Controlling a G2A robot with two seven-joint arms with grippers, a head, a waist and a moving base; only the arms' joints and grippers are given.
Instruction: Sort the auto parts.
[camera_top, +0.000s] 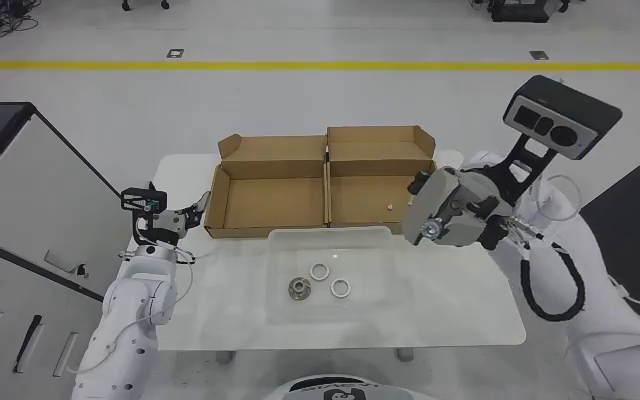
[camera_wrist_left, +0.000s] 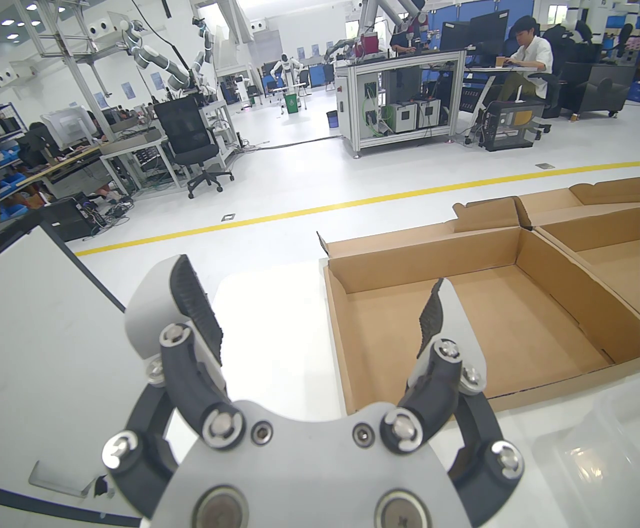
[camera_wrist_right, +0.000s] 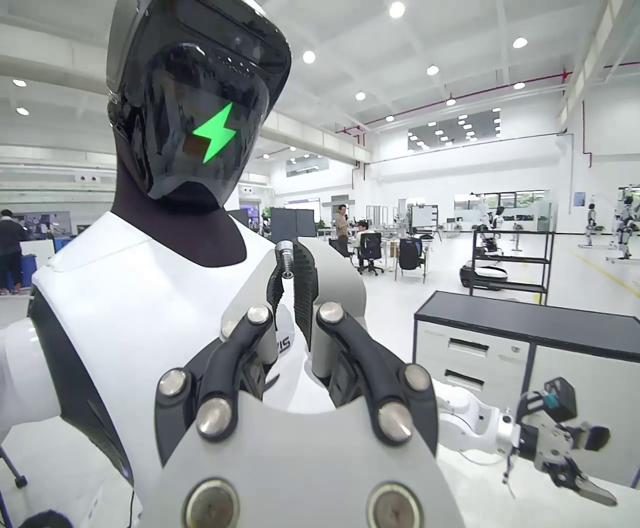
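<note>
Table (camera_top: 450, 300) white | right hand (camera_wrist_right: 292, 251) pinches bolt (camera_wrist_right: 285, 257), axis along fingers (camera_wrist_right: 306, 285) | left hand (camera_wrist_left: 313, 286) wide

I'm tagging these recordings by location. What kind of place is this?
Probably a robotics lab or test hall: other humanoid robots stand on the open floor, mounted robot arms show in the background, and a yellow line marks the pale floor.
</note>
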